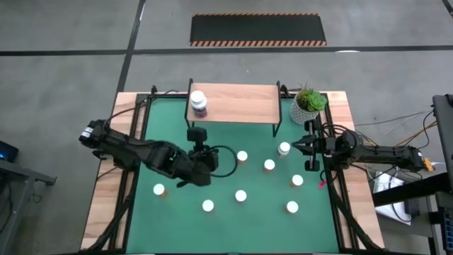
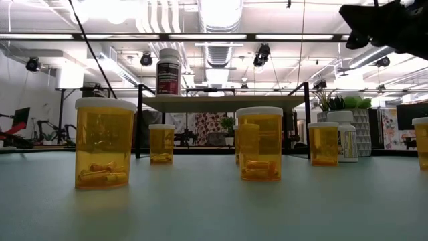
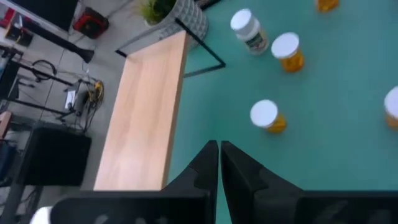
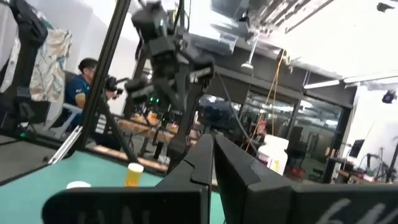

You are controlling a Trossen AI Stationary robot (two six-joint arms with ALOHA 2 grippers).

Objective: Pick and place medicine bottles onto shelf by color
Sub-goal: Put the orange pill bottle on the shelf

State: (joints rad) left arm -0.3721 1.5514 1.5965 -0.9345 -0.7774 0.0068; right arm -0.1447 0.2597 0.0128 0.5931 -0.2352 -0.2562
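Note:
The shelf (image 1: 237,103) stands at the far side of the green mat. One larger white-and-dark medicine bottle (image 1: 199,104) stands upright on the board's left end (image 2: 168,71). Several orange white-capped bottles (image 1: 241,156) (image 2: 103,142) stand upright on the mat, and a small white one (image 3: 247,30) stands near the shelf's right leg. My left gripper (image 1: 207,157) (image 3: 218,147) hangs shut above the mat, just in front of the shelf's left part, with nothing in it. My right gripper (image 1: 300,146) (image 4: 211,140) is shut and empty above the mat's right side.
A white pot with a green plant (image 1: 308,105) stands just right of the shelf. Bare mat (image 1: 177,205) lies between the scattered bottles. Black frame rails (image 1: 134,127) run along the mat's sides. A person shows in the room behind (image 4: 84,84).

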